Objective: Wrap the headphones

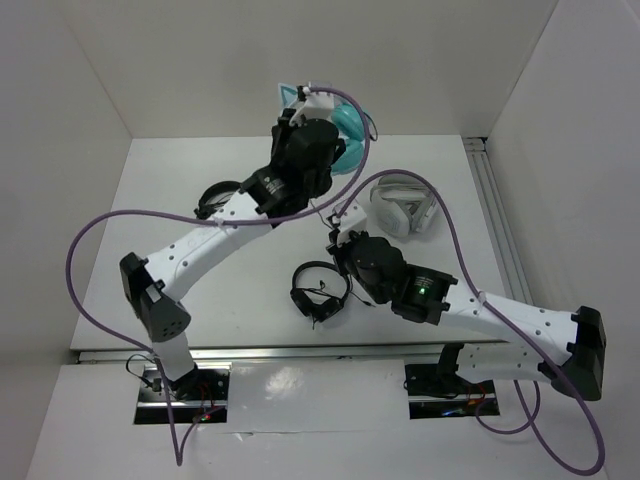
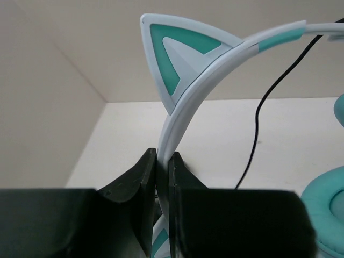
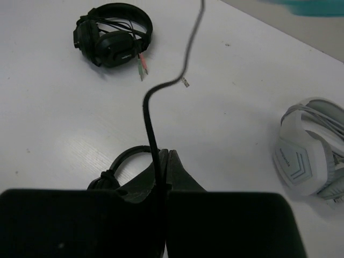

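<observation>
The teal headphones (image 1: 345, 125) hang at the far back of the table, held up by their pale mint headband (image 2: 185, 107), which bears a cat ear (image 2: 172, 59). My left gripper (image 2: 163, 156) is shut on that headband; a teal ear cushion (image 2: 328, 209) shows at the right. The thin black cable (image 2: 263, 102) drops from the headphones and runs toward me. My right gripper (image 3: 166, 153), near the table's middle (image 1: 340, 240), is shut on the cable (image 3: 148, 113), which rises from its jaws in a bend.
Grey-white headphones (image 1: 400, 210) (image 3: 309, 156) lie to the right of my right gripper. One small black pair (image 1: 320, 290) lies just below it. Another black pair (image 1: 215, 200) (image 3: 113, 40), with coloured plugs, lies to the left. White walls enclose the table.
</observation>
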Controlling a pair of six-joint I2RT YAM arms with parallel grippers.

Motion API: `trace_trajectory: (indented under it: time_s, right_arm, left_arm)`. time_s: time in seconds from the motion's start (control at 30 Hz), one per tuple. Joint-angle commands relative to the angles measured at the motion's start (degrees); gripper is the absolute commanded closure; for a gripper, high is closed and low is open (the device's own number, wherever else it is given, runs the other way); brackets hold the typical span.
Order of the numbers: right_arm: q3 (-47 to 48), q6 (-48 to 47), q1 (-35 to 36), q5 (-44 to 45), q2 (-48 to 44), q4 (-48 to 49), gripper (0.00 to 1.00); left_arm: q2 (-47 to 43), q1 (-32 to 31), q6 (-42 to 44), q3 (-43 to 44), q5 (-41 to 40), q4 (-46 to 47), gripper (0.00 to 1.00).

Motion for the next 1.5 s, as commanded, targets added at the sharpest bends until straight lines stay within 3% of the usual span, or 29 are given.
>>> trace_trajectory:
  time_s: [0.0,0.17,0.33,0.5,0.67,0.87,1.03,1.17,1.47]
  right_arm:
    - [2.66,-0.71,-0.36,1.09,-2.14,-1.17,1.00]
    - [3.27,-0.71,-0.36,-0.14,-1.62,-1.17,1.00]
    - [5.20,-0.71,-0.36,-1.29,-1.09,-1.69,1.00]
    - [7.58,-0.71,-0.36,-4.62,-0.04,-2.22,1.00]
    - [10.56,-1.23,-0.36,-6.74,1.11,-2.75,1.00]
    - [15.57,-6.94,-3.42,-2.78,4.18,-5.73,1.00]
    - [18.74,-10.98,-13.52,-5.59,5.85,-5.57,1.00]
    - [21.64,-12.48,-22.92,-12.08,7.26,-5.03,1.00]
    - [21.56,-15.82,-27.60,-16.13,10.77,-2.75,1.00]
  left_arm:
    - [2.02,3.09,-28.96,9.48,10.69,-30.85,1.00]
    - [3.44,7.58,-36.34,9.56,13.96,-35.49,1.00]
    - [3.44,9.76,-38.97,3.07,13.69,-34.62,1.00]
    - [2.82,15.13,-44.86,1.65,20.81,-37.96,1.00]
    - [5.63,14.61,-44.87,3.06,15.73,-39.98,1.00]
    - [4.85,14.08,-40.75,-1.41,17.91,-41.21,1.00]
    - [-0.24,11.54,-37.58,-6.95,23.53,-41.83,1.00]
    - [-5.52,5.49,-32.76,-13.28,26.17,-41.31,1.00]
    - [-18.69,-6.48,-32.74,-24.79,31.09,-42.88,1.00]
